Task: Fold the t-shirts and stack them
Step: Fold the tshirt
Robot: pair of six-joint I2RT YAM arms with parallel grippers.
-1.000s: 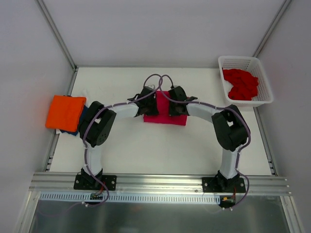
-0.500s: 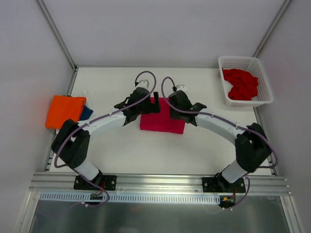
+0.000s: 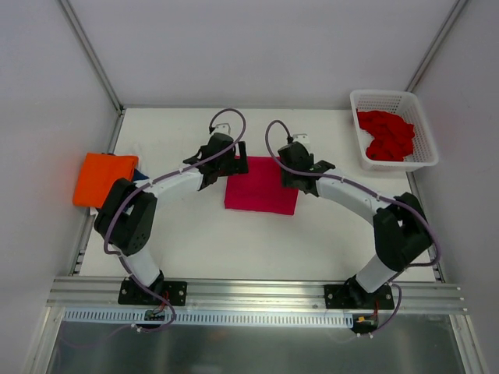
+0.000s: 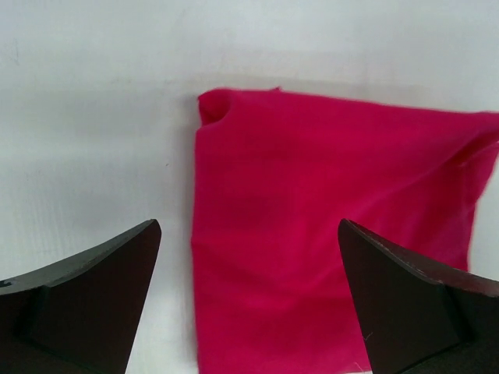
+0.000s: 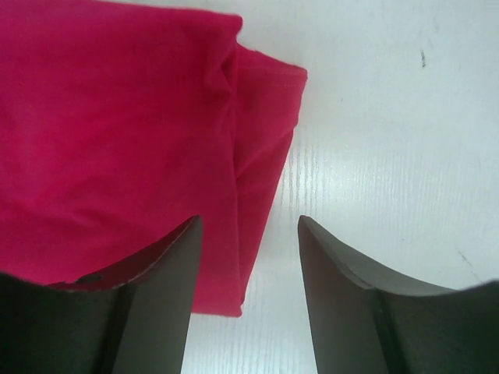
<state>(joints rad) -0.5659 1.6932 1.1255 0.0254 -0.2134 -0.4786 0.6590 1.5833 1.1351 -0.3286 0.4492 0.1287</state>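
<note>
A crimson-pink t-shirt lies folded into a flat rectangle in the middle of the table. My left gripper hovers at its far-left corner. In the left wrist view that gripper stands wide open above the cloth, holding nothing. My right gripper is at the far-right corner. In the right wrist view it is open over the shirt's folded right edge, with nothing gripped. An orange folded t-shirt rests on a dark blue one at the left edge.
A white lattice basket at the far right corner holds crumpled red t-shirts. Metal frame rails run along the table's left and right sides. The arm bases sit at the near edge.
Both grippers have opened and let go of the crimson-pink shirt, which now lies flat. Both arms have drawn back toward the shirt's far corners.
</note>
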